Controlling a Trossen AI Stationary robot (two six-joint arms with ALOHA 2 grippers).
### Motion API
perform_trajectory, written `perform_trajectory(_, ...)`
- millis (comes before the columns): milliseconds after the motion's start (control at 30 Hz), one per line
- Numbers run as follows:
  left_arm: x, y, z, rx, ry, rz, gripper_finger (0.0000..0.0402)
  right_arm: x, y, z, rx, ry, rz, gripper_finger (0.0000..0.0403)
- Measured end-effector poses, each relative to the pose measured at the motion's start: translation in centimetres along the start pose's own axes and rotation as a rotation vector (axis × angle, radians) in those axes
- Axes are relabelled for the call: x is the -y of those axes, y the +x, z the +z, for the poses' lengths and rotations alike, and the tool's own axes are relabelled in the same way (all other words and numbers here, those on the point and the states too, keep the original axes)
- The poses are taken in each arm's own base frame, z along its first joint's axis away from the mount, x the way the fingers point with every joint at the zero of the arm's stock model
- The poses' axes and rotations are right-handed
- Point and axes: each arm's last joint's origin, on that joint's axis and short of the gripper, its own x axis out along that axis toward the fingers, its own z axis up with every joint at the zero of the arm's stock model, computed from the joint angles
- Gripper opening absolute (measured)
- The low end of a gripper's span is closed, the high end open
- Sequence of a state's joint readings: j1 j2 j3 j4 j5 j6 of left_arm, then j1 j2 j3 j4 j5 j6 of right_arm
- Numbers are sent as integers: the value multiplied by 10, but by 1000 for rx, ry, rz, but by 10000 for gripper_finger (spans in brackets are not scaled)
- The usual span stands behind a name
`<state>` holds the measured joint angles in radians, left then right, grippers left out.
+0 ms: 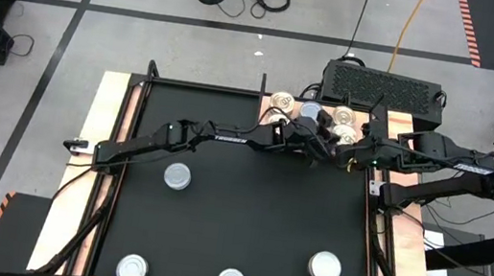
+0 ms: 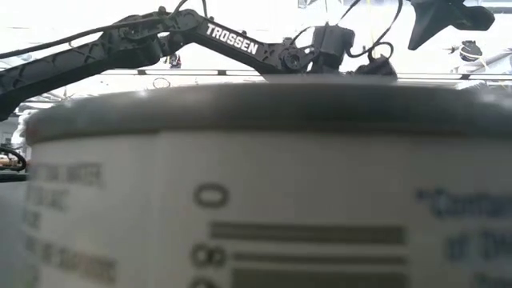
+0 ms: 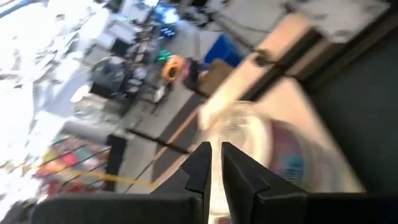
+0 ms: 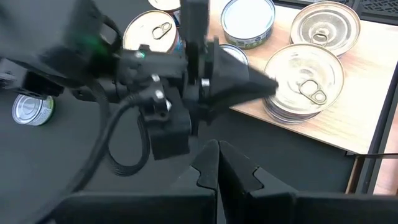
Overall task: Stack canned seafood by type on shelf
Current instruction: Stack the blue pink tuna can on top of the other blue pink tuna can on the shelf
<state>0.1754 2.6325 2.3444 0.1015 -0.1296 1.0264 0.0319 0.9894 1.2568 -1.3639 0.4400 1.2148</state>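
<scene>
Four tins wait on the mat; others sit grouped by type on the shelf, where my left gripper hovers, jaws barely parted, holding nothing visible. Right gripper waits closed, empty.

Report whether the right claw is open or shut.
Shut: the right claw shows its two fingers pressed together, holding nothing, near the shelf.

The overhead scene is evenly and brightly lit, with only soft shadows cast on the black counter. In the low view, a white printed round tin is seen close up and out of focus (its lettering unreadable), against a washed-out background. The left wrist view is heavily smeared.
</scene>
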Motion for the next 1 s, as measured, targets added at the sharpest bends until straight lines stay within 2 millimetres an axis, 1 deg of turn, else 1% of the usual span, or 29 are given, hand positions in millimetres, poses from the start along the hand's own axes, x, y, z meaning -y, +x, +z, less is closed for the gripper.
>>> perform_trajectory(67, -10, -5, 7, -35, -10, 52, 41, 0, 0, 0, 0, -3, -1, 0)
perform_trajectory(200, -35, -23, 28, -145, -118, 162, 41, 2, -2, 0, 2, -13, 8, 0)
perform_trajectory(267, -47, -34, 38, -179, -172, 165, 41, 3, -3, 1, 7, -16, 10, 0)
perform_trajectory(333, -63, -51, 48, -207, -204, 113, 41, 4, -4, 1, 9, -13, 17, 0)
perform_trajectory(467, -96, -98, 65, -245, -245, -81, 41, 9, -9, 1, 17, -6, 40, 0)
perform_trajectory(567, -115, -136, 71, -307, -286, -223, 41, 12, -13, 1, 22, -8, 58, 0)
perform_trajectory(667, -138, -175, 74, -369, -335, -285, 39, 10, -14, 0, -1, -40, 101, 0)
perform_trajectory(733, -153, -201, 73, -416, -369, -306, 38, 3, -14, -1, -28, -74, 154, 0)
perform_trajectory(833, -169, -236, 70, -497, -446, -334, 38, -15, -10, -4, -81, -138, 254, 0)
perform_trajectory(1000, -183, -287, 64, -656, -586, -375, 38, -52, 3, -19, -231, -309, 413, 0)
